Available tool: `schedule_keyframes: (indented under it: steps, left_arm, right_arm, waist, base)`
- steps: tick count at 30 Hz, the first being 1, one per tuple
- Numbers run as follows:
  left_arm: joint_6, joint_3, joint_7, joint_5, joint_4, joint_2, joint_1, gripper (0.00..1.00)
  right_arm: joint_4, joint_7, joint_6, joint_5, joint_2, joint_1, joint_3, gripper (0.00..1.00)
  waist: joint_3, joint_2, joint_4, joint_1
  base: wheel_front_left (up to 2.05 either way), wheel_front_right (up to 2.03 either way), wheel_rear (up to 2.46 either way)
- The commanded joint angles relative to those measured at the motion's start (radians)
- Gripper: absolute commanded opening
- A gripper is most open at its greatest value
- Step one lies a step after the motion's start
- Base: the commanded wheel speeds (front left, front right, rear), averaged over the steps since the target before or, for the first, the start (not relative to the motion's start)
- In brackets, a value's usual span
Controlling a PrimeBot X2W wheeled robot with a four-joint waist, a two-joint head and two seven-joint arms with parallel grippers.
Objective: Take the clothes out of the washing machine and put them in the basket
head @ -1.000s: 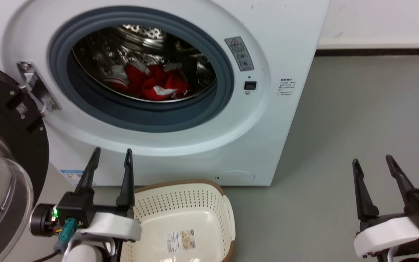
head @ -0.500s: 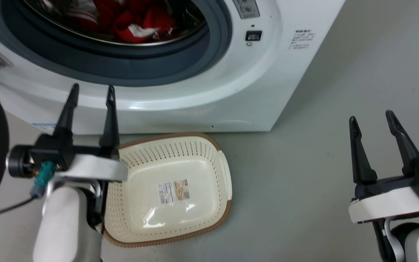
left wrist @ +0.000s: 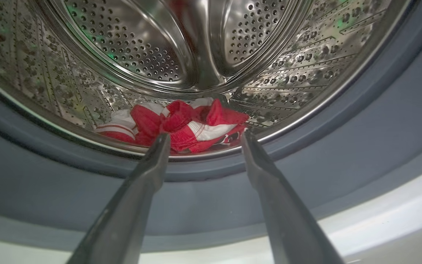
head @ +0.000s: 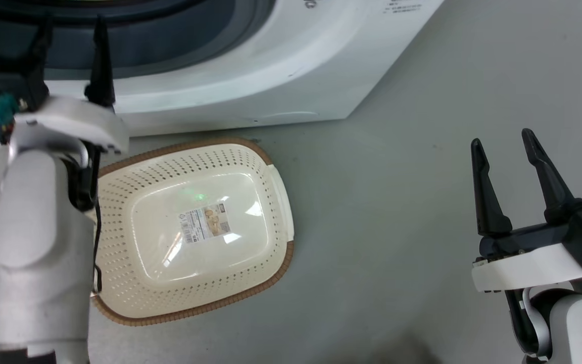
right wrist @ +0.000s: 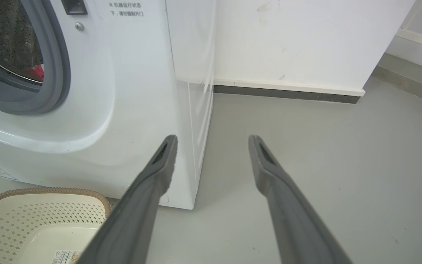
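Red fabric with white trim, the clothes, lies bunched on the bottom of the perforated steel drum. It is straight ahead of the left hand, just past the fingertips and not touching them. That hand is released, its two dark fingers spread apart with nothing between them. It points into the porthole over the grey rubber ring of the washing machine.

In the head view the basket sits on the grey floor, below the left hand and a little to its right, near the washer's foot. The pale left forearm hides part of its rim. A printed label is stuck on its bottom.

The right hand is released too, fingers wide and holding nothing, well apart from the basket and above bare floor. Ahead of it on the left stands the washer's front corner. Ahead on the right is a white wall with a dark skirting.
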Motion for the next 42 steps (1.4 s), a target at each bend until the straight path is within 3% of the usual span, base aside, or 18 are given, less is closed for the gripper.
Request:
schedule_keyframes:
  steps: [1,9,12,20,29,39,40,41,42]
  left_arm:
    - [-0.001,-0.003,0.007,-0.006,0.015,0.010,-0.035,1.00]
    - [-0.006,-0.032,0.106,-0.003,0.194,0.052,-0.249,1.00]
    - [-0.009,-0.048,0.170,0.007,0.315,0.112,-0.369,1.00]
    - [-0.014,-0.101,0.321,0.008,0.451,0.188,-0.522,1.00]
    - [-0.016,-0.149,0.505,0.001,0.525,0.274,-0.643,1.00]
    - [0.007,-0.158,0.734,-0.010,0.562,0.309,-0.677,1.00]
    - [0.011,-0.157,0.755,-0.014,0.562,0.307,-0.673,0.46]
    - [0.019,-0.152,0.767,-0.020,0.557,0.307,-0.669,0.00]
    - [0.026,-0.151,0.775,-0.020,0.551,0.308,-0.662,0.00]
  right_arm:
    - [0.003,-0.011,0.000,0.005,-0.001,-0.020,0.000,1.00]
    - [0.030,-0.027,0.000,0.023,-0.001,-0.030,0.022,1.00]
    - [0.050,-0.036,0.000,0.036,-0.001,-0.034,0.064,1.00]
    - [0.064,-0.051,0.000,0.058,-0.001,-0.048,0.114,1.00]
    - [0.094,-0.074,0.000,0.094,0.000,-0.044,0.165,1.00]
    - [0.118,-0.093,0.000,0.126,0.000,-0.033,0.199,1.00]
    - [0.120,-0.095,0.000,0.129,0.000,-0.036,0.200,1.00]
    - [0.122,-0.096,0.000,0.131,0.000,-0.039,0.202,1.00]
    - [0.124,-0.097,0.000,0.133,0.000,-0.042,0.203,1.00]
  waist:
    - [0.026,-0.0001,-0.021,-0.0002]
    - [0.052,-0.0001,-0.038,-0.0002]
    - [0.059,-0.0001,-0.070,-0.0002]
    - [0.108,-0.0001,-0.123,-0.0002]
    - [0.151,-0.0001,-0.197,-0.0002]
    - [0.160,-0.0001,-0.228,-0.0002]
    - [0.160,-0.0001,-0.228,-0.0002]
    - [0.160,-0.0001,-0.228,-0.0002]
    - [0.158,-0.0001,-0.228,-0.0002]
  base:
    - [0.00,0.00,0.00]
    - [0.00,0.00,0.00]
    - [0.00,0.00,0.00]
    - [0.00,0.00,0.00]
    - [0.00,0.00,0.00]
    - [0.00,0.00,0.00]
    - [0.00,0.00,0.00]
    - [0.00,0.00,0.00]
    - [0.00,0.00,0.00]
